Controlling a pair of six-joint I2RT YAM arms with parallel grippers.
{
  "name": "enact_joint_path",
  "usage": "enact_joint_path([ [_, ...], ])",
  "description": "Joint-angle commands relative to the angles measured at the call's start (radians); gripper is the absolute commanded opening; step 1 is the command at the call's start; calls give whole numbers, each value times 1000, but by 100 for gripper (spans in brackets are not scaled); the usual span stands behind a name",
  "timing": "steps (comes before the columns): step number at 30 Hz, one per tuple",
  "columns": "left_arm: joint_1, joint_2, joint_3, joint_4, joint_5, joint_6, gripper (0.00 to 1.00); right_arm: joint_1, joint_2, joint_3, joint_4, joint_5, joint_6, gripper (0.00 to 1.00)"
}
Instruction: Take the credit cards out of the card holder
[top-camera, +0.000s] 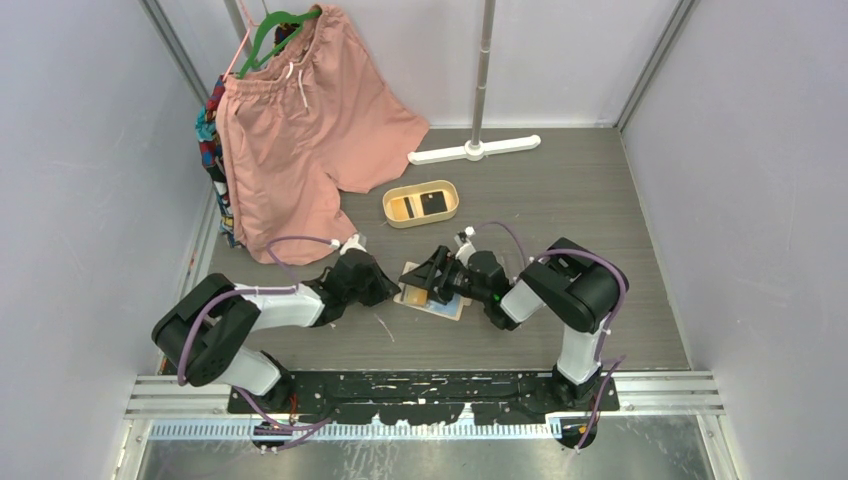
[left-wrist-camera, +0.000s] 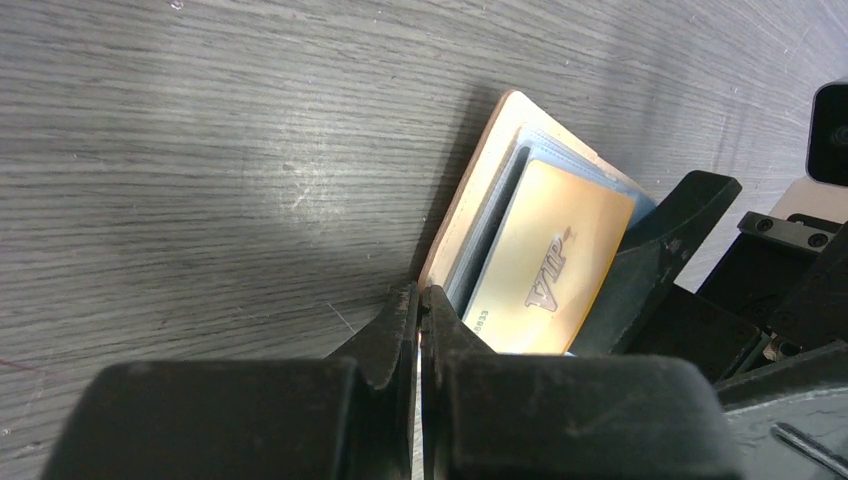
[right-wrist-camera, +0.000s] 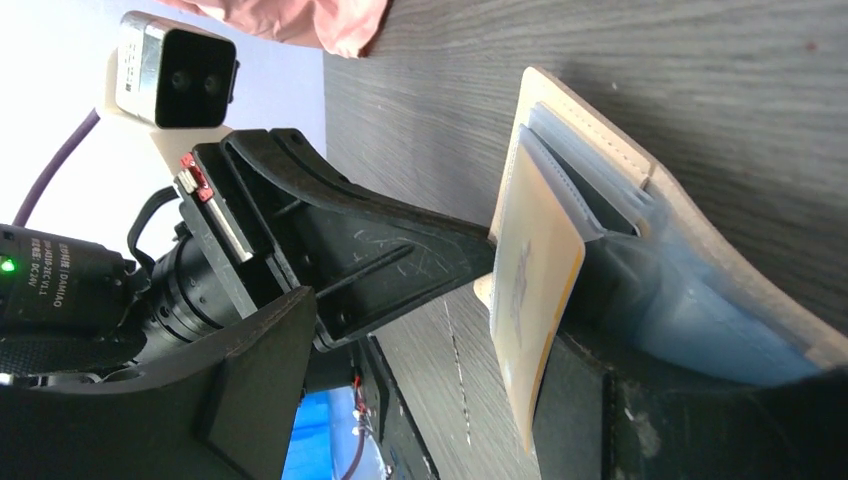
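1. Top external view: the card holder (top-camera: 450, 305) lies open near the middle of the tabletop (top-camera: 600, 220), a little toward its near edge, between the two grippers.
2. One gold card (left-wrist-camera: 550, 265) stands partly out of a pocket of the card holder but is not free of it.
3. The left gripper (left-wrist-camera: 420, 320) is clenched on the beige edge of the card holder and pins it in place.
4. The right gripper (right-wrist-camera: 527, 300) has its jaws apart, one on each side of the gold card. As far as the pictures show, it has not yet pinched the card.
5. The tray (top-camera: 392, 207) sits beyond the card holder, toward the far edge of the tabletop and well apart from it. An orange card (top-camera: 407, 207) and a black card (top-camera: 434, 202) lie flat in it.
6. Progress, as a judgement: two cards seem to be out already and the gold card is being drawn, so the task looks past its midpoint. The bluish pockets behind the gold card may hold more, but that cannot be told.
7. Count: one card holder, three cards in sight (one in the card holder, two in the tray), one tray and two grippers.
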Motion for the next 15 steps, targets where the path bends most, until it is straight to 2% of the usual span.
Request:
enact_joint_path([
  [1, -7, -14, -22, -45, -7, 2, 0, 9, -90, -31, -52, -40, -26, 75],
  [8, -7, -17, -22, -49, -12, 1, 0, -20, -184, -67, -138, -39, -59, 74],
  [15, -7, -14, -19, -50, -12, 3, 0, -51, -312, -84, -310, -26, -129, 74],
])
